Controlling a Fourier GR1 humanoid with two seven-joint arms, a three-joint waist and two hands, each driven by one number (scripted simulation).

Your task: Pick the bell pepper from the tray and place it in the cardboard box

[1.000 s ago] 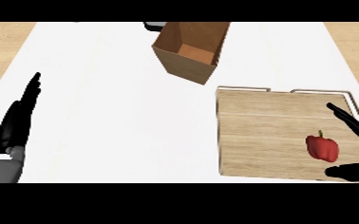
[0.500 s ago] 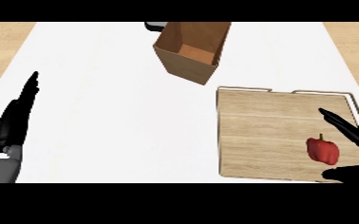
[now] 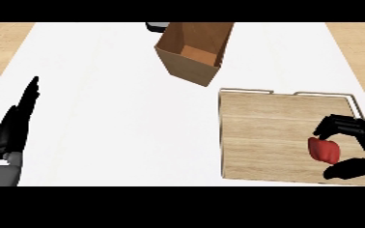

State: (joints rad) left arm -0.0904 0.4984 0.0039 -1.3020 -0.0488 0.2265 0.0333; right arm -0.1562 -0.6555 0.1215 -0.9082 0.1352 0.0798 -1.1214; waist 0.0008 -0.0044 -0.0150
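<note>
A red bell pepper (image 3: 324, 149) lies on the wooden tray (image 3: 264, 135) near its right side. My right hand (image 3: 346, 128) comes in from the right edge with its fingers curled over the top of the pepper and its thumb (image 3: 342, 169) just below it, closing round it. The open cardboard box (image 3: 194, 49) stands at the back centre of the white counter, well left of and beyond the tray. My left hand (image 3: 19, 125) rests open at the left edge, fingers pointing up.
A dark object (image 3: 158, 26) shows partly behind the box at the counter's far edge. Bare white counter (image 3: 107, 106) stretches between the left hand, the box and the tray.
My right hand's fingers have curled down over the pepper, where before they were stretched out beside it. The pepper has barely shifted. The left hand has stayed put.
</note>
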